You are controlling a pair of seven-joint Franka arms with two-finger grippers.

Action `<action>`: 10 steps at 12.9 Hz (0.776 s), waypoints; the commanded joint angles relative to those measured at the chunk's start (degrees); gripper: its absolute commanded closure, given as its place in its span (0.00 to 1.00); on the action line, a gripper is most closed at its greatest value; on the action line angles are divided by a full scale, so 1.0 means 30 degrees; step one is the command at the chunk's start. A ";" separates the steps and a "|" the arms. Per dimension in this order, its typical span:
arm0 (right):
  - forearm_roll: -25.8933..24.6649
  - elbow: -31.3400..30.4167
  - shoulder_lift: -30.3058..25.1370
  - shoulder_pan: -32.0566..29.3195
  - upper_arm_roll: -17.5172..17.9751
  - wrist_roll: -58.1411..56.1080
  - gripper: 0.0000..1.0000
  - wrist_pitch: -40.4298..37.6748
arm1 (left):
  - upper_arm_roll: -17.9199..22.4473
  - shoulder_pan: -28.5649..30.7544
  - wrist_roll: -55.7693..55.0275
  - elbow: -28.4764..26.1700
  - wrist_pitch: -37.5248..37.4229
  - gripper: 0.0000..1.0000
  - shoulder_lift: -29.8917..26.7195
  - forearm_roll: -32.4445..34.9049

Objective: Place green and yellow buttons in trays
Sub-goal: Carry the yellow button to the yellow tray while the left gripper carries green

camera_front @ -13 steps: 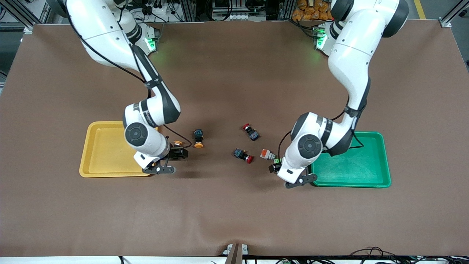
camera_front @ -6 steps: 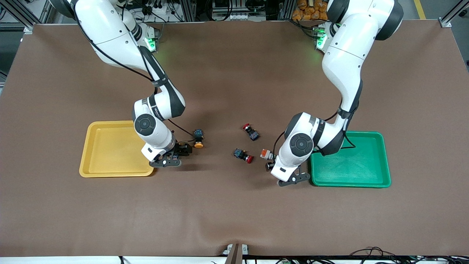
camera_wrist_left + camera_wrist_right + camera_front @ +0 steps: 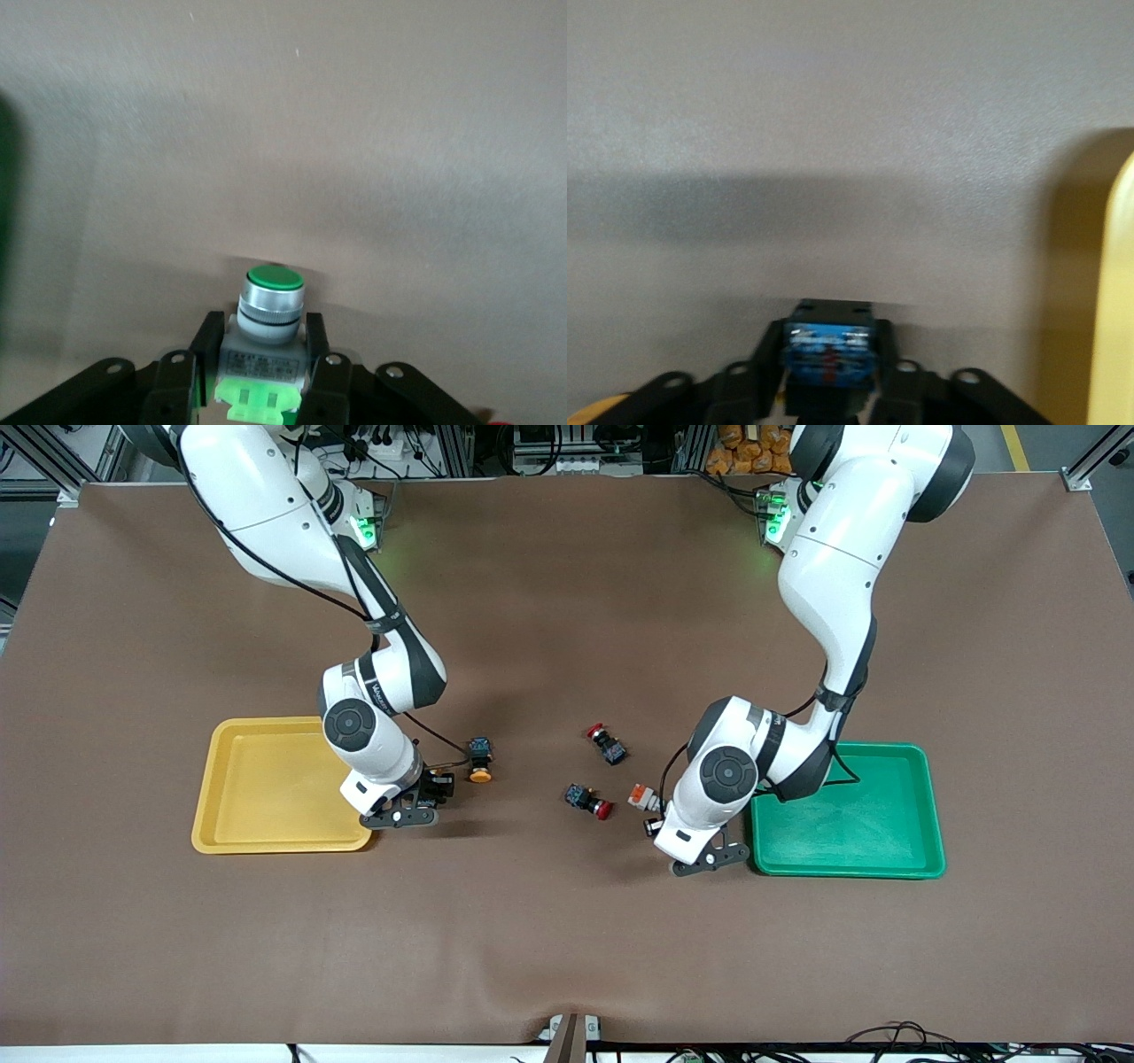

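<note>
My left gripper (image 3: 656, 828) (image 3: 262, 335) is shut on the green button (image 3: 270, 305), grey-white bodied with a green cap. It holds it low over the mat, beside the green tray (image 3: 850, 865). My right gripper (image 3: 436, 788) (image 3: 829, 354) is shut on a black-bodied button (image 3: 828, 347) with a blue label; its cap is hidden. It is low over the mat beside the yellow tray (image 3: 266, 843), whose edge shows in the right wrist view (image 3: 1118, 292). A second yellow-capped button (image 3: 479, 766) lies on the mat close to the right gripper.
Two red-capped black buttons (image 3: 607, 744) (image 3: 590, 802) lie mid-table. A small white and orange part (image 3: 641, 795) lies next to the left gripper. Both trays look empty. The brown mat (image 3: 567, 939) covers the table.
Both wrists have shifted a little toward the middle of the table, away from their trays, each still holding its button. The yellow cap in the right gripper no longer shows.
</note>
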 commanded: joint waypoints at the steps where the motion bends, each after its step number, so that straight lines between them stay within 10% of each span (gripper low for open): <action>1: -0.0036 -0.0576 -0.0736 0.0000 -0.0062 -0.0217 1.00 -0.0123 | 0.0328 0.0249 -0.0282 0.0155 -0.1647 1.00 -0.1685 0.0428; 10: 0.0080 0.1329 -0.3550 -0.3039 -0.0062 -0.5445 1.00 -0.7478 | 0.0299 0.6953 0.1236 -0.0632 -0.6956 1.00 -0.4712 0.0487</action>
